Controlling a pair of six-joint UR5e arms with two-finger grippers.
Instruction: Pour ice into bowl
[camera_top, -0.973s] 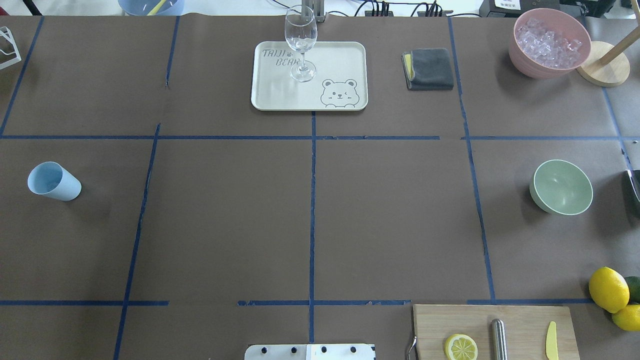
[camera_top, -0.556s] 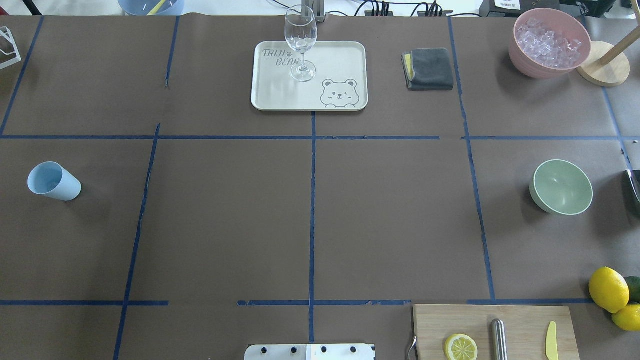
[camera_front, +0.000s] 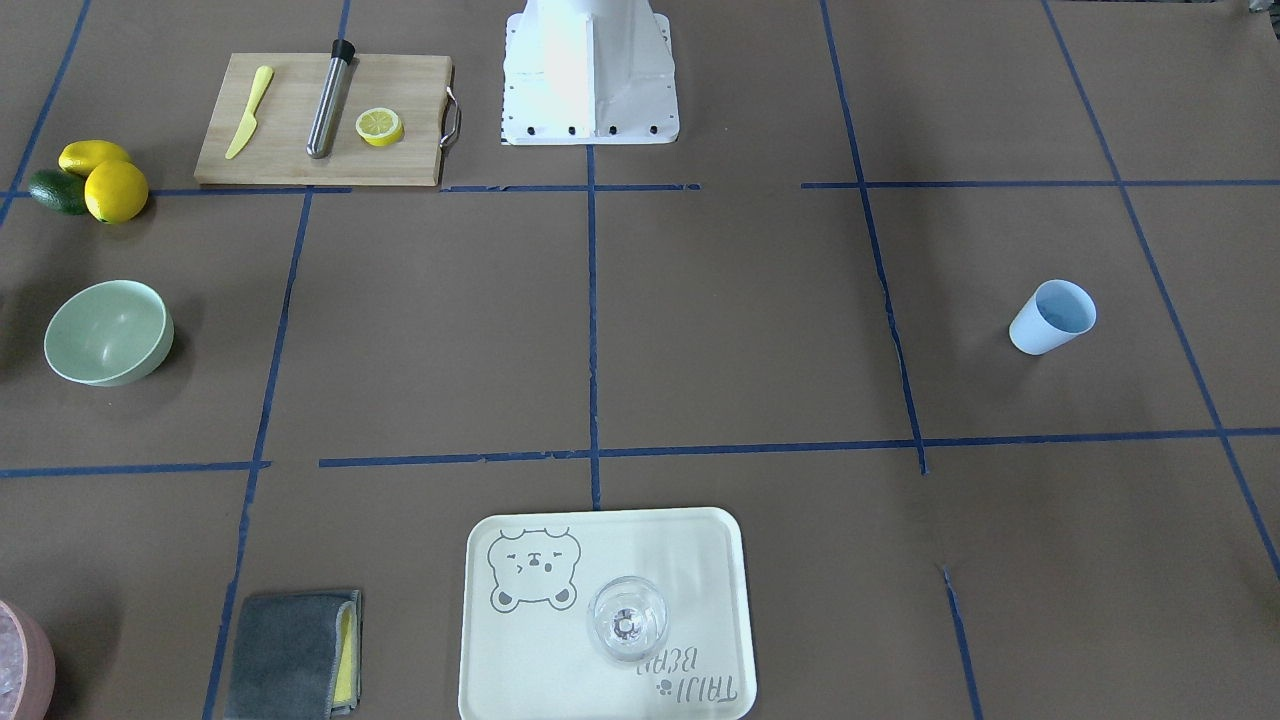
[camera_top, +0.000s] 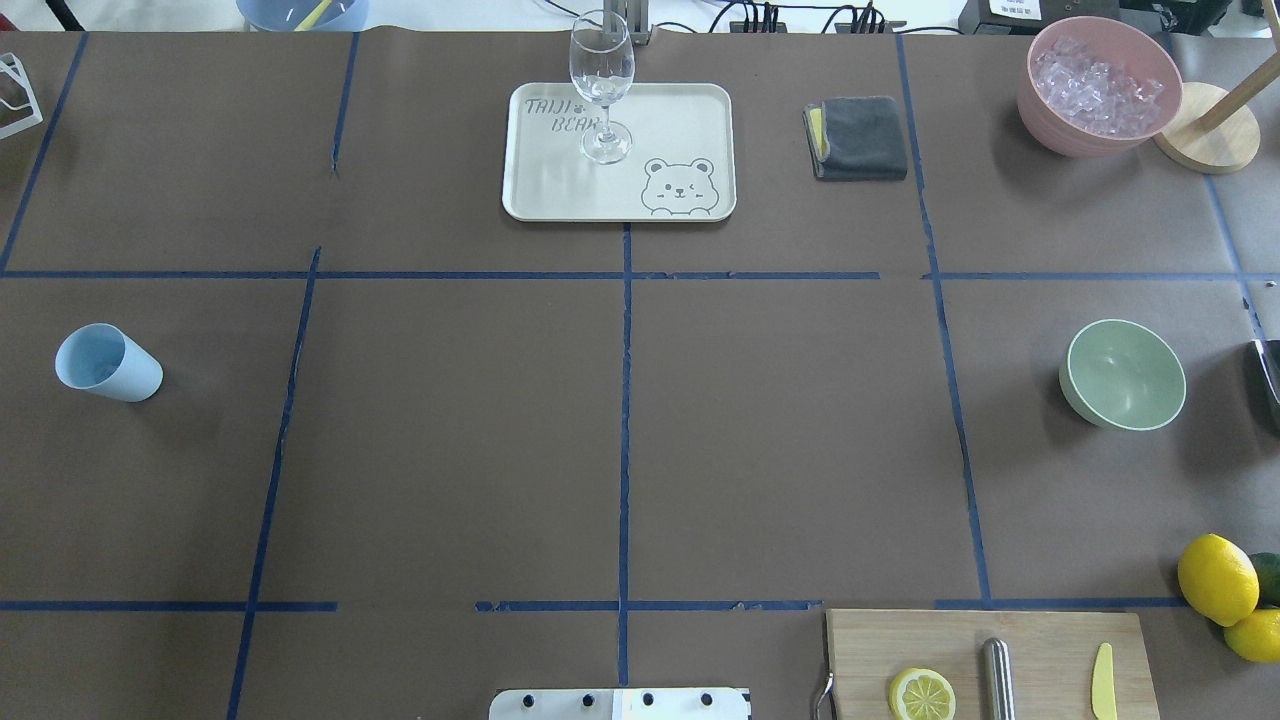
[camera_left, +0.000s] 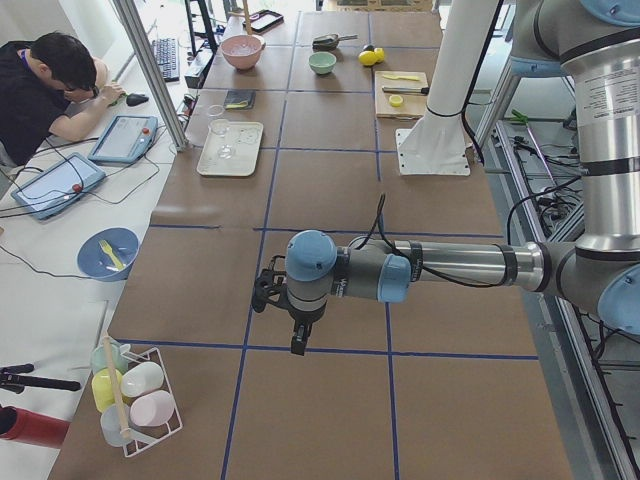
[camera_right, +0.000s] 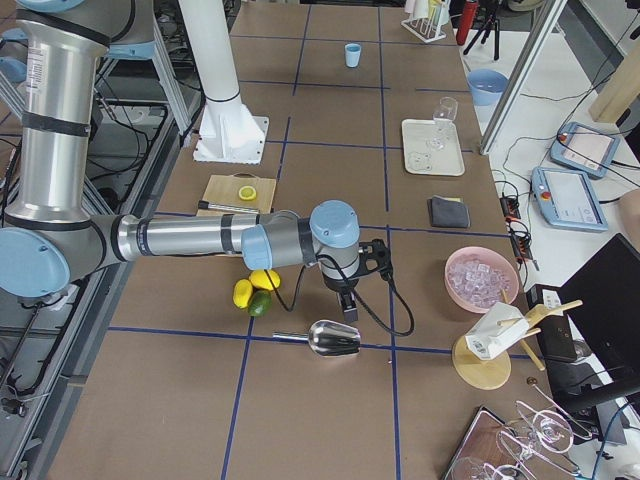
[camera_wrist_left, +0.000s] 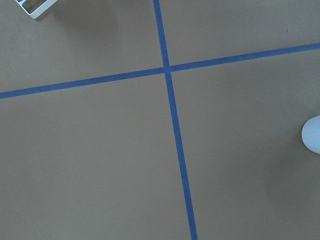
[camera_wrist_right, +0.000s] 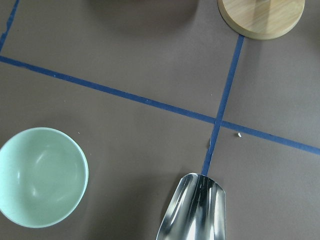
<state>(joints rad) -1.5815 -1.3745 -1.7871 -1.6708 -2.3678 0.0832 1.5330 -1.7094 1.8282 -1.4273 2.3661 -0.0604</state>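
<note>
Front-facing view: a round pale mint-green bowl (camera_front: 105, 335) stands upright and empty on the brown paper-covered table (camera_front: 700, 330). A light blue plastic cup (camera_front: 1050, 318) stands well apart from it on the opposite side. A clear wine glass (camera_front: 627, 620) stands on a cream tray printed with a bear (camera_front: 520, 660).

Overhead view: the small clear ice cubes (camera_top: 1095, 85) lie heaped in a round pink bowl (camera_top: 1045, 125) at the far right corner, just beside a round wooden base (camera_top: 1205, 140). The mint-green bowl (camera_top: 1125, 375) sits nearer the robot, apart from the pink bowl. A folded grey cloth (camera_top: 858, 138) lies between the tray and the pink bowl. A wooden cutting board (camera_top: 1040, 640) at the near edge carries a lemon half (camera_top: 921, 694).

Left side view: the left gripper (camera_left: 297, 342) on the near arm points down over bare table, with nothing near it. I cannot tell how its jaws stand.

Right side view: the right gripper (camera_right: 347, 303) points down well above a shiny metal scoop (camera_right: 335, 338) that lies on the table. They do not touch, but the state of the jaws is unclear.

Left wrist view: a crossing of blue tape lines (camera_wrist_left: 166, 69) shows, with the blue cup's edge (camera_wrist_left: 312, 135) at the right.

Right wrist view: the bowl (camera_wrist_right: 42, 176) is at lower left, empty. The scoop (camera_wrist_right: 195, 210) lies beside it at the bottom edge, and the two are apart.
</note>
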